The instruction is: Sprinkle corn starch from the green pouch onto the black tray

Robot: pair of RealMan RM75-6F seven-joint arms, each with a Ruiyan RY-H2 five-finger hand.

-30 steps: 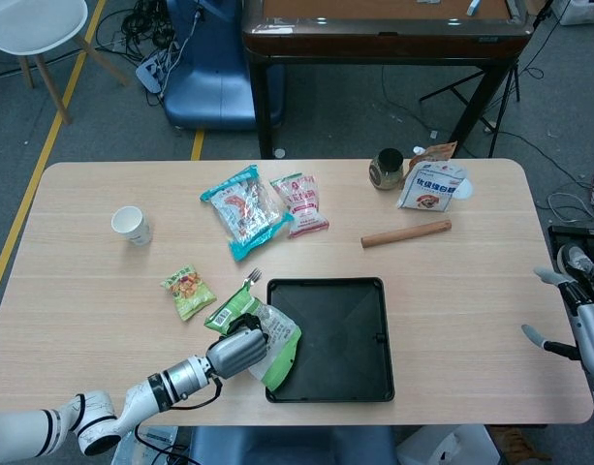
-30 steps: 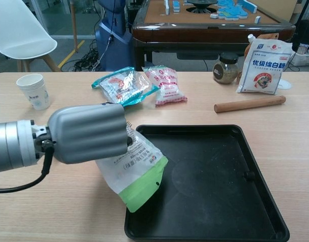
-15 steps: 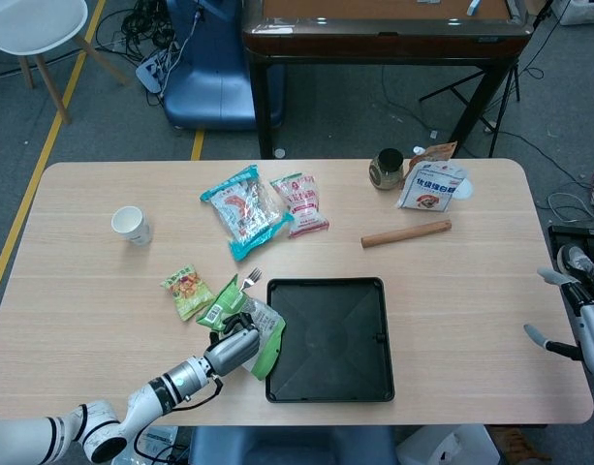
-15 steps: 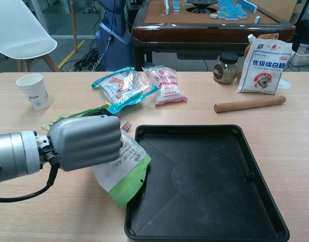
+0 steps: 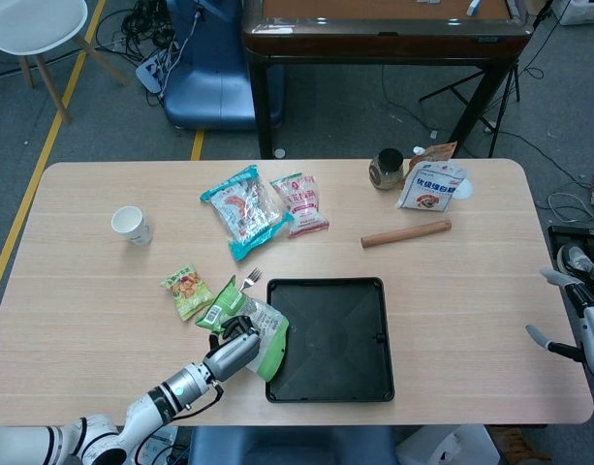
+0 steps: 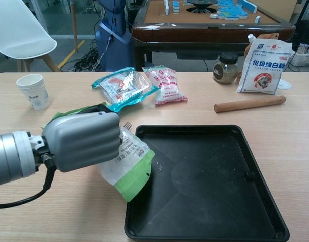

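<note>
My left hand (image 6: 82, 140) grips the green and white corn starch pouch (image 6: 130, 169), held tilted with its green end down over the left rim of the black tray (image 6: 255, 181). In the head view the left hand (image 5: 234, 354) and pouch (image 5: 267, 344) sit at the tray's (image 5: 359, 329) left edge. A few white specks lie on the tray floor near the pouch. My right hand (image 5: 582, 325) hangs off the table's right edge, fingers apart, holding nothing.
A small green snack packet (image 5: 187, 291) and a fork (image 5: 251, 277) lie left of the tray. Behind it are a teal bag (image 5: 240, 208), a pink bag (image 5: 298, 203), a rolling pin (image 5: 406, 233), a jar (image 5: 386, 169), a white bag (image 5: 432, 185). A paper cup (image 5: 131, 225) stands far left.
The left hand drew the pouch back left off the tray, then nudged it right so its green end reaches over the rim. White specks now show on the tray. The right hand stayed put.
</note>
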